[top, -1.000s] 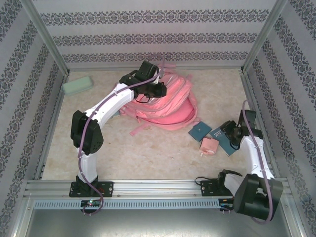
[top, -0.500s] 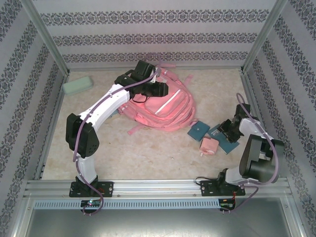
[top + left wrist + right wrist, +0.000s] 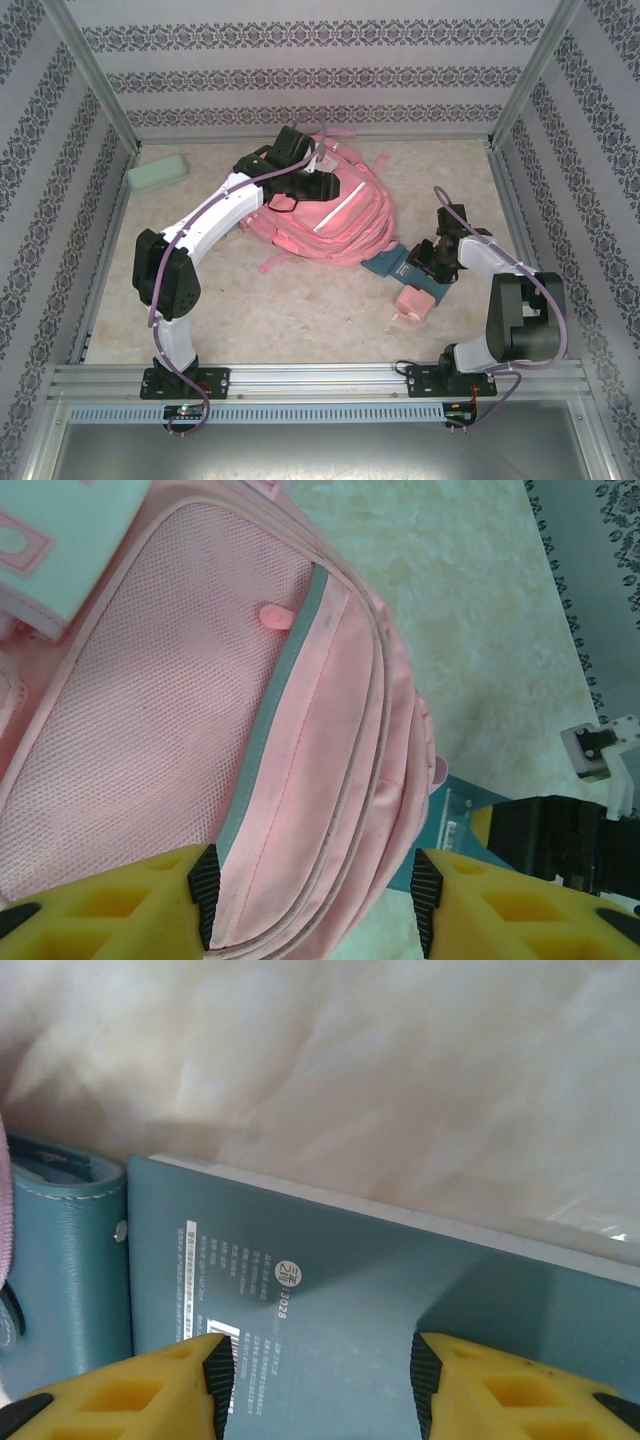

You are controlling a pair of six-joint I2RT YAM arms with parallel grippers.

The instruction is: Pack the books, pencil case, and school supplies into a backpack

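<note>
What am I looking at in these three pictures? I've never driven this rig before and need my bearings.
Two robot arms are bolted at the near edge of a table. The overhead picture looks down from behind them. The other two come from a camera on each wrist, with that arm's yellow jaws at the bottom edge. The left arm reaches over the pink backpack, jaws open over its front. The right arm hangs its open jaws over a teal pad, beside a pink block. A mint pencil case lies at the far left. Nothing is held.
</note>
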